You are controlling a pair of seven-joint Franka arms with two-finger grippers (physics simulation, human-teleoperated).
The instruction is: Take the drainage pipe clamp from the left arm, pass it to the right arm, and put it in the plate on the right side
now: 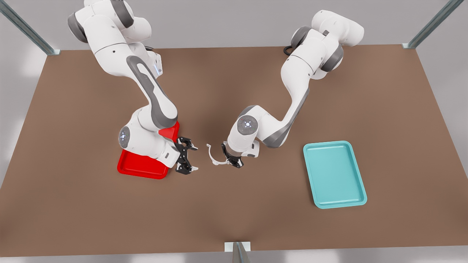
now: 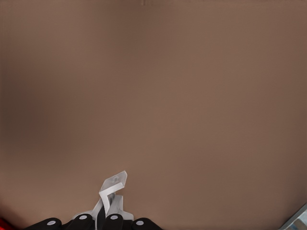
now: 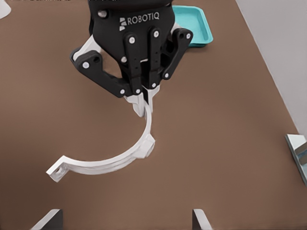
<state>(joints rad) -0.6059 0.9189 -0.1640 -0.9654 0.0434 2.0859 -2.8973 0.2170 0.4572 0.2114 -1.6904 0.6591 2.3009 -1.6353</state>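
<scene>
clamp held in the air above the bare desk, between the two arms, pinched at one end by the left gripper, fingers closed on that tab. same clamp from the right wrist view, arcing away from the left gripper toward a free flared end. right gripper just beside it on the front view's left, fingers open, partly over the red plate. teal tray well apart on the front view's right.

probably very light and thin, stiff plastic with some spring; smooth, so likely slippery under a shallow pinch. best taken on the free half of the arc or near the free tab, across the flat band, away from the left fingers. risk of twisting if grasped off-centre.
</scene>
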